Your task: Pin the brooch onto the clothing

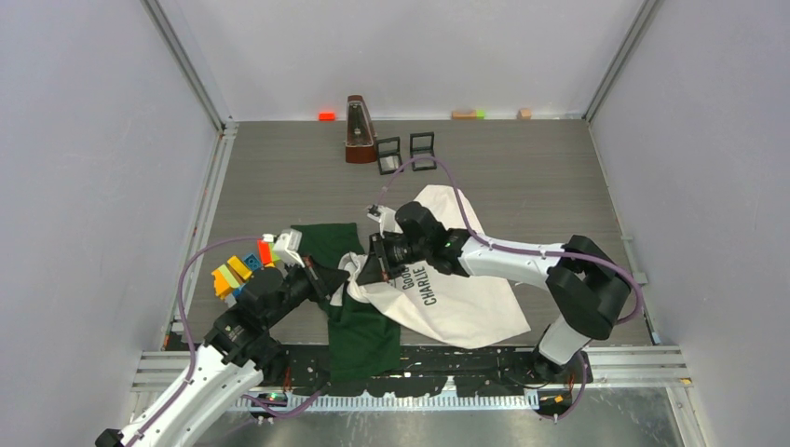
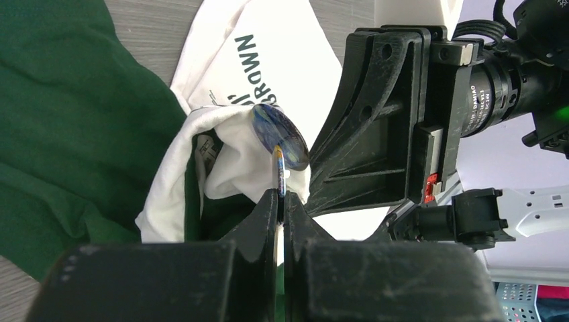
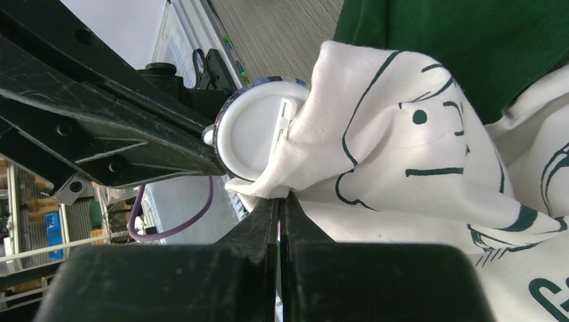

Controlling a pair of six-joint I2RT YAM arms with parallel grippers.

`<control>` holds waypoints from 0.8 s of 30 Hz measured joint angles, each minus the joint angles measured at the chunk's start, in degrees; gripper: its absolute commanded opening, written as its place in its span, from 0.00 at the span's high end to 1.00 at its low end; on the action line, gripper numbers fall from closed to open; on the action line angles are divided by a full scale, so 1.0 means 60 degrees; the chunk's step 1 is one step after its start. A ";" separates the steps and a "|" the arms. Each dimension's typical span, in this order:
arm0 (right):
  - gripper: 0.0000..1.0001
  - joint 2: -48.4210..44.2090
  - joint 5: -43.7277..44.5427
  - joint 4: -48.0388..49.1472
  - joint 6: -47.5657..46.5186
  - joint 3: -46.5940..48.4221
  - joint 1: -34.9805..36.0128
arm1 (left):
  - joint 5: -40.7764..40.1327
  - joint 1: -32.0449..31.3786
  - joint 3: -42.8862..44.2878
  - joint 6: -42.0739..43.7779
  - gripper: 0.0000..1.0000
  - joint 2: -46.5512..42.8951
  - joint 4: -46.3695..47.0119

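Two tools meet over the table [image 1: 522,158]: the left tool [image 2: 280,196] grips the brooch [image 2: 280,136] by its rim, the right tool [image 3: 282,200] pinches a raised fold of the T-shirt [image 3: 409,134]. The back of the brooch touches that fold; whether the pin [image 3: 285,124] has pierced it is hidden, so fastening seems unfinished. Grey wood-grain table, pale walls [image 1: 93,140]; a metronome [image 1: 359,130] stands near the far wall.
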 measured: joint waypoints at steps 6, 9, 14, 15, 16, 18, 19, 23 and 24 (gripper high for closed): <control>0.99 0.0273 0.0000 -0.0062 0.0149 0.0076 0.0029 | -0.0022 0.0000 -0.0131 -0.0004 1.00 -0.0004 0.0000; 0.99 0.0321 0.0040 -0.0106 0.0306 0.0135 0.0040 | -0.0069 0.0000 -0.0164 -0.0022 1.00 -0.0033 0.0011; 0.99 0.0437 0.0106 -0.0375 0.0535 0.0342 0.0047 | -0.0127 0.0018 -0.0204 -0.0102 1.00 -0.0058 0.0033; 0.99 0.0503 0.0113 -0.0455 0.0586 0.0412 0.0051 | -0.0149 0.0018 -0.0219 -0.0106 1.00 -0.0055 0.0036; 0.99 0.0572 0.0120 -0.0557 0.0630 0.0495 0.0051 | -0.0164 0.0018 -0.0233 -0.0106 1.00 -0.0047 0.0040; 0.99 0.0718 0.0138 -0.0776 0.0732 0.0674 0.0055 | -0.0189 0.0029 -0.0262 -0.0109 1.00 -0.0029 0.0051; 0.99 0.0827 0.0171 -0.0933 0.0801 0.0790 0.0055 | -0.0200 0.0044 -0.0270 -0.0109 1.00 -0.0029 0.0098; 0.99 0.1126 0.0364 -0.1402 0.1035 0.1147 0.0055 | -0.0237 0.0058 -0.0291 -0.0109 1.00 -0.0026 0.0168; 0.99 0.1177 0.0408 -0.1545 0.1078 0.1246 0.0055 | -0.0248 0.0058 -0.0302 -0.0109 1.00 -0.0026 0.0175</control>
